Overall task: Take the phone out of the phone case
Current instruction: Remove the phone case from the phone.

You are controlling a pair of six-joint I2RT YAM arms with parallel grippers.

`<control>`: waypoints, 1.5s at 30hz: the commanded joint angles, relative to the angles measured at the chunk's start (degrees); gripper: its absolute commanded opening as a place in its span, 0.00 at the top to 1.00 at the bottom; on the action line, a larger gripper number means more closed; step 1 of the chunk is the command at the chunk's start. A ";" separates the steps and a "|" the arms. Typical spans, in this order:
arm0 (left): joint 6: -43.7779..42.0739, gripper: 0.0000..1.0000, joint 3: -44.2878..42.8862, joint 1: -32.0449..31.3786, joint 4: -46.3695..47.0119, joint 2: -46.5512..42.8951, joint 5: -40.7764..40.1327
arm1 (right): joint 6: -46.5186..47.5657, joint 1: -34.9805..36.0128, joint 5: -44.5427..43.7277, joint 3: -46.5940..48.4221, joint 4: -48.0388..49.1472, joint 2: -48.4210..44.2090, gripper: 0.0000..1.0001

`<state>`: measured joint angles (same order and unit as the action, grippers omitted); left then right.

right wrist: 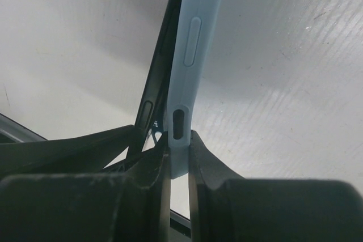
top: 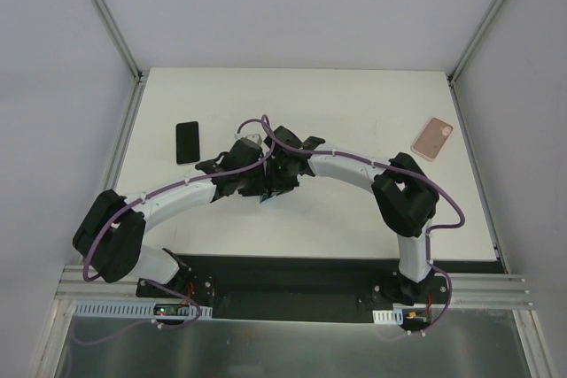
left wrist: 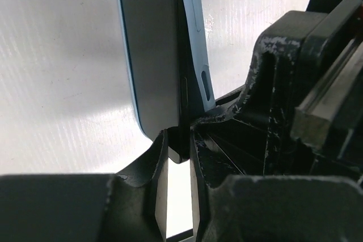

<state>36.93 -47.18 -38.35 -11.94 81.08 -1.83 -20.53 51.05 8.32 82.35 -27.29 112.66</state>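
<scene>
Both grippers meet over the middle of the table. My left gripper point(left wrist: 180, 143) is shut on the bottom edge of the dark phone point(left wrist: 156, 55). My right gripper point(right wrist: 178, 145) is shut on the bottom edge of the light blue phone case point(right wrist: 195, 38). In the right wrist view the phone point(right wrist: 159, 77) stands split away from the case at the gripped end, with a narrow wedge of gap; higher up they still run together. In the top view the left gripper point(top: 251, 181) and the right gripper point(top: 273, 181) hide the phone and case.
A second black phone point(top: 187, 142) lies flat at the left of the white table point(top: 354, 219). A pink case point(top: 432, 138) lies at the far right. Grey walls with metal rails close in the table on three sides.
</scene>
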 commanded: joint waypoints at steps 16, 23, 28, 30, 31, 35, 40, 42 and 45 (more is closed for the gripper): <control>-1.51 0.94 0.07 -1.03 -11.08 6.63 -27.70 | -1.44 2.83 4.51 -2.19 2.06 2.48 0.99; -1.51 0.93 -1.86 -1.03 -10.29 10.24 -27.80 | -1.79 2.83 4.17 -3.07 2.15 2.12 0.99; -1.95 0.90 -1.51 -0.94 -8.54 10.94 -26.74 | -1.79 2.83 4.08 -3.42 2.15 1.68 0.99; -2.12 0.86 -1.34 -1.03 -7.83 11.03 -26.39 | -1.79 2.83 4.08 -3.51 2.24 1.68 0.98; -2.38 0.84 -1.25 -1.03 -7.57 11.21 -26.30 | -1.79 2.83 4.08 -3.60 2.24 1.68 0.99; -2.74 0.80 -1.25 -1.03 -7.22 12.87 -26.65 | -1.79 2.83 4.08 -3.68 2.41 1.60 0.99; -2.30 0.82 -0.72 -0.94 -6.43 13.84 -26.57 | -1.70 2.83 3.99 -3.86 2.33 1.51 0.99; -2.30 0.85 -0.64 -0.85 -6.25 13.93 -26.39 | -1.70 2.83 4.08 -3.95 2.33 1.51 0.99; -2.56 1.00 -0.72 -0.85 -6.16 14.20 -26.48 | -1.79 2.83 3.99 -4.12 2.33 1.42 0.99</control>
<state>36.01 -51.96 -41.67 -15.20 87.79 -21.17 -25.32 50.37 7.75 80.49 -18.74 112.73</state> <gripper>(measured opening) 0.141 0.136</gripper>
